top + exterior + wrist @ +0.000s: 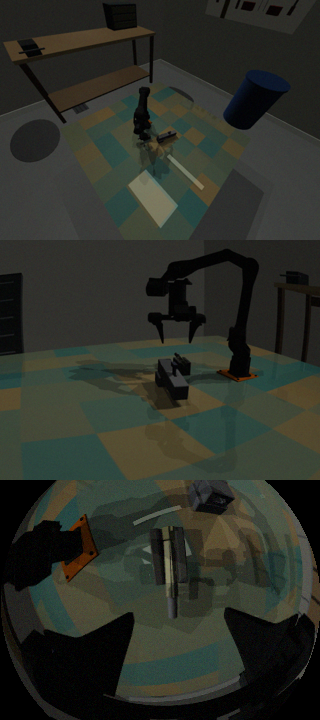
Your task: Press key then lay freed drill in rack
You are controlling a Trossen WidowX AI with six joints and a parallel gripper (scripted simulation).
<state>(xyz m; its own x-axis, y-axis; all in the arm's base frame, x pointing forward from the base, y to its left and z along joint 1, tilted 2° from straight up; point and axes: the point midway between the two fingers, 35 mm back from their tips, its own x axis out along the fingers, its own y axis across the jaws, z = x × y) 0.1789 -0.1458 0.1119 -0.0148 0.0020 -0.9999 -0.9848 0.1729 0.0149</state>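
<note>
My gripper (176, 341) (181, 614) (142, 136) is open and empty, hanging well above the floor. Straight below it stands a small dark rack (186, 367) (159, 560). The drill (179, 356) (172, 576), a thin pale rod, lies lengthwise in the rack. Next to the rack is a long grey block (175, 387) (208, 488) (166, 136), the drill's holder. A short upright key (174, 367) stands on top of it. In the top view the rack and drill are too small and dark to make out.
The arm's orange base plate (236, 375) (80, 550) sits just right of the rack. A blue barrel (255, 99) stands at the right, and a wooden workbench (77, 42) stands at the back left. A dark cabinet (10, 314) is against the far wall.
</note>
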